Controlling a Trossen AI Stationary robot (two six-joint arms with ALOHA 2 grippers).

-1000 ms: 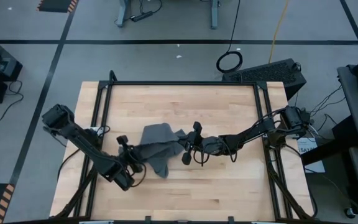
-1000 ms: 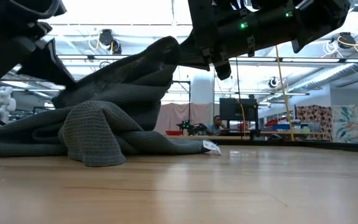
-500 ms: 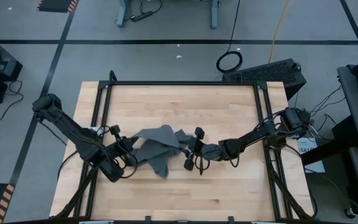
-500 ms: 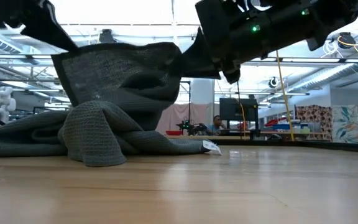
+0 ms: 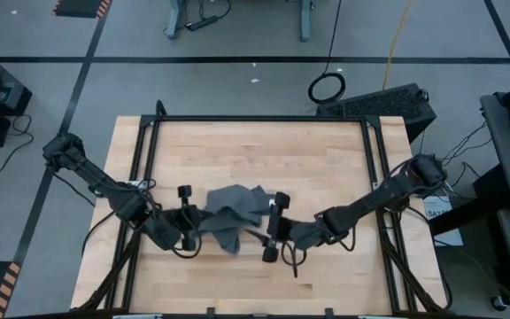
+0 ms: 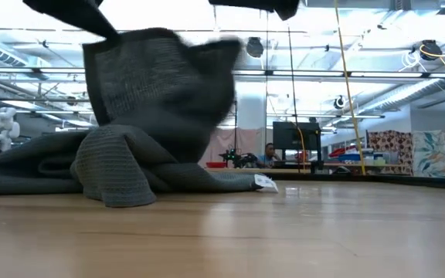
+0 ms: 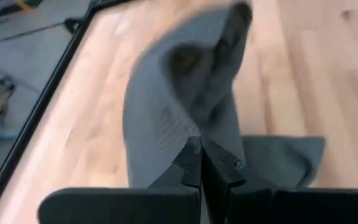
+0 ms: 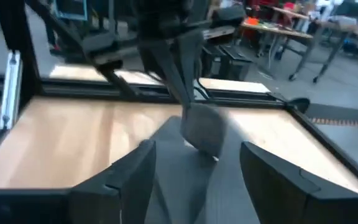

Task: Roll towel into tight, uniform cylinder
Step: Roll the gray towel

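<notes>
Jaws of the left gripper [image 7: 199,163] are clamped on a lifted fold of the towel [image 5: 228,213]; the right gripper [image 5: 274,229], just beside the cloth, stands apart and empty. Crumpled near the table's [image 5: 326,159] middle, the towel shows no clear long axis. Spread it flat before rolling, judged best.

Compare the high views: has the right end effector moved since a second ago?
Yes. The right end effector has let go of the towel and moved toward the table's near edge.
</notes>
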